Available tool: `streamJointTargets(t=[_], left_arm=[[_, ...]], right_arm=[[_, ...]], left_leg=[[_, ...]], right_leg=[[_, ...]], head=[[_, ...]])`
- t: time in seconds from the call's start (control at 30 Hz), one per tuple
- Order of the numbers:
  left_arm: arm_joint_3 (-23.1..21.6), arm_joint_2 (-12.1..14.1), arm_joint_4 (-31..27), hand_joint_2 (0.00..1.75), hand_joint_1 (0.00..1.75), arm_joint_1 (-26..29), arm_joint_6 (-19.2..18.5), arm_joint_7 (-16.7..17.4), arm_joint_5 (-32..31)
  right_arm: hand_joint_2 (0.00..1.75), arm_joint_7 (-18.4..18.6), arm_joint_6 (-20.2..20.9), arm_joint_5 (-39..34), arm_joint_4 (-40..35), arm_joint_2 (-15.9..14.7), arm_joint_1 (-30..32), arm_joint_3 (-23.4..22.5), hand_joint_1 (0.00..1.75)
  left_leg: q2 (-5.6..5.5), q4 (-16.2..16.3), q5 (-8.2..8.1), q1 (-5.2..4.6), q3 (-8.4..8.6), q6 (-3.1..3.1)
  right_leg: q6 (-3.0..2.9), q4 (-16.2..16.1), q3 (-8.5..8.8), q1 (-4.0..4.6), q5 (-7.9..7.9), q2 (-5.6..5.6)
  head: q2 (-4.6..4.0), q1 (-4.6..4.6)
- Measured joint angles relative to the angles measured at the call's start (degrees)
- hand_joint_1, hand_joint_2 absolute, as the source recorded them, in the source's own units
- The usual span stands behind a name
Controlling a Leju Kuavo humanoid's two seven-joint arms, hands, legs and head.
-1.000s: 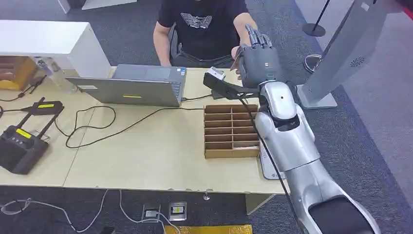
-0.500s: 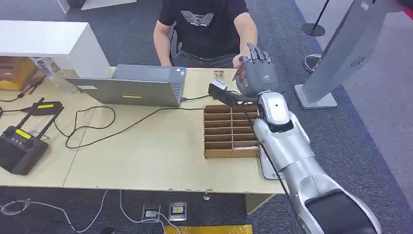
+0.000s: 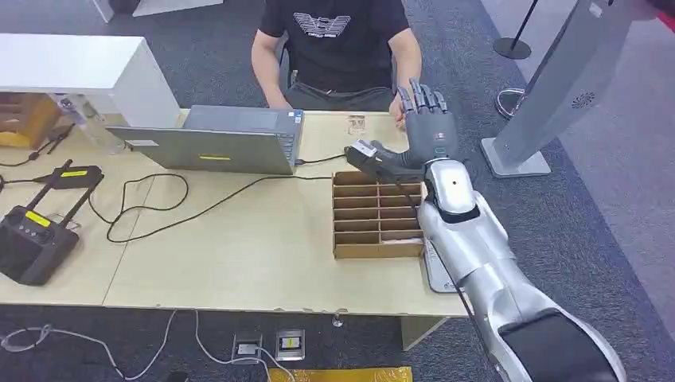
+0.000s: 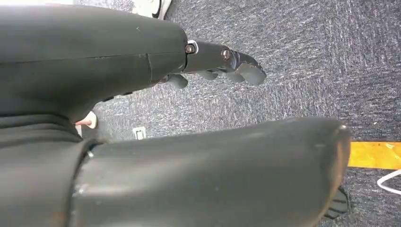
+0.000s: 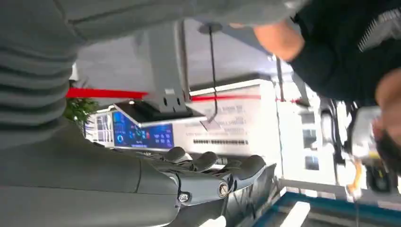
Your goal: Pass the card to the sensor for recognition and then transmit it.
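My right hand (image 3: 430, 127) is raised over the table's far right corner, just behind the cardboard divider box (image 3: 378, 213). Its fingers point up and apart, and I see nothing between them. In the right wrist view the same fingers (image 5: 213, 163) are loosely spread and empty. A small pale card-like piece (image 3: 356, 123) lies flat on the table to the left of the hand. The seated person's hand (image 3: 396, 106) is close to my fingertips; I cannot tell if it holds a card. My left hand (image 4: 222, 61) hangs over the carpet, empty, fingers loosely extended.
An open laptop (image 3: 223, 139) sits at the table's far middle, with a cable running towards the box. Black devices (image 3: 32, 239) lie at the left edge. A grey kiosk stand (image 3: 557, 79) rises to the right of the table, and a white cabinet (image 3: 79, 64) stands at the far left.
My right hand has come down and back towards the divider box. The person's hand is still close to my fingertips.
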Motion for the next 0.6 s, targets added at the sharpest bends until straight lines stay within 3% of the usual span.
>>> streamJointTargets(t=[0.13,0.37,0.5,0.6], left_arm=[[-0.4,0.0,0.0,0.00,0.00,0.0,0.1,0.0,0.1],[-0.5,0.6,0.0,0.00,0.00,0.6,-0.8,-0.2,-0.1],[-0.5,1.0,0.0,0.00,0.00,0.7,-0.7,-0.2,0.3],[-0.5,0.9,0.0,0.00,0.00,1.2,-0.6,-0.2,0.7]], right_arm=[[0.00,-1.5,-8.0,-0.3,0.7,-1.5,-0.5,-0.2,0.00],[0.00,-4.4,-9.1,-5.8,2.2,-11.2,-1.9,-3.9,0.00],[0.00,-7.5,-9.5,-16.9,4.0,-19.0,-1.8,-8.2,0.00],[0.00,-8.5,-8.5,-24.4,6.8,-27.0,-0.7,-13.1,0.00]], left_leg=[[0.02,0.0,0.00,-0.01,0.03,0.00],[-0.12,0.0,0.00,-0.02,0.01,0.02],[-0.09,0.1,-0.05,-0.03,0.07,0.08],[-0.67,0.1,-0.05,-0.03,-0.12,0.10]], right_leg=[[0.00,0.0,-0.03,0.00,0.00,0.00],[0.07,-0.2,0.08,-0.01,0.05,-0.15],[0.09,-0.4,0.06,-0.02,0.07,-0.16],[0.10,-0.4,0.21,-0.02,0.04,-0.69]], head=[[0.00,0.00],[0.00,0.04],[0.00,-0.07],[0.00,0.04]])
